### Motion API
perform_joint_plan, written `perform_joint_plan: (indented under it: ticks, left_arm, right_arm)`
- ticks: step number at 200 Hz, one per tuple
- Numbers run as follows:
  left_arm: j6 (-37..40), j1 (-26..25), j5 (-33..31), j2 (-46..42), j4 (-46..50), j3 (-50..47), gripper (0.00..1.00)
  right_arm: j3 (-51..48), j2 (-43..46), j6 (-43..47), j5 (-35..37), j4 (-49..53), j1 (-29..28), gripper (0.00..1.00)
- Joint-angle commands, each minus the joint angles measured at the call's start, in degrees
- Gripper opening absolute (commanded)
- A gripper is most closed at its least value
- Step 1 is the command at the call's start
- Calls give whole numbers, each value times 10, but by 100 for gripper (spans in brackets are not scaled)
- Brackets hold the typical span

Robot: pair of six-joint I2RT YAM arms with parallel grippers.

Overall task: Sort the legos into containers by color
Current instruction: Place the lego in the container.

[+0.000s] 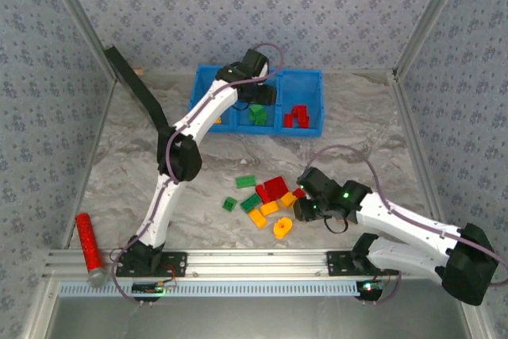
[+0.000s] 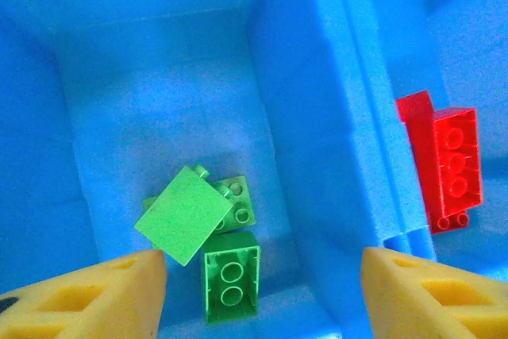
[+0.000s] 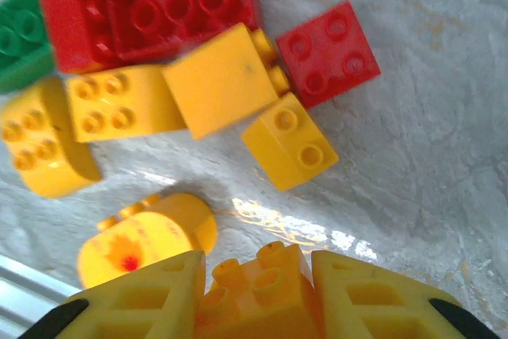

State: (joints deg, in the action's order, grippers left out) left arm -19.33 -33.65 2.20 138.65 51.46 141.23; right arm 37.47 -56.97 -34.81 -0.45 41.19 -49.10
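Right jaws tight on orange brick (image 3: 258,295); left jaws wide apart above blue bin (image 2: 313,117).

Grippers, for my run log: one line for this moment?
left gripper: open above green bricks in blue bin | right gripper: shut on yellow brick

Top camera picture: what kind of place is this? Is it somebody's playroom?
Probably a robot test booth, not a playroom. Patterned walls box in a marbled table, a left arm and right arm are bolted to a metal rail, and the right gripper holds a yellow lego.
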Motion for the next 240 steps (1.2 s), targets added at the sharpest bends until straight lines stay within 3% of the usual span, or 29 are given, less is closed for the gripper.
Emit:
perform_joint_plan:
  ticks: [1,42,83,116,175,196,240]
  left_arm:
    - [31,8,26,-75,37,18,66]
    - [51,36,23,-247,29,-115,66]
    - [40,89,10,-477,-10,-387,68]
    - [17,112,-11,-646,11,-576,70]
    - [-46,108,36,-816,46,-802,70]
    - [-66,99,67,-847,48,-850,71]
    - [-121,33,62,-877,53,-920,71]
  right_arm:
    - [78,-18,40,-13,43,25,33]
    - [266,-158,153,-3,40,82,33]
    - [510,-343,239,-1,8,107,33]
    - [731,-513,286,1,14,110,33]
    - [1085,-786,343,-6,31,109,33]
    - [1134,-846,360,-13,-4,106,33]
    - [1148,-916,417,-16,-76,91,33]
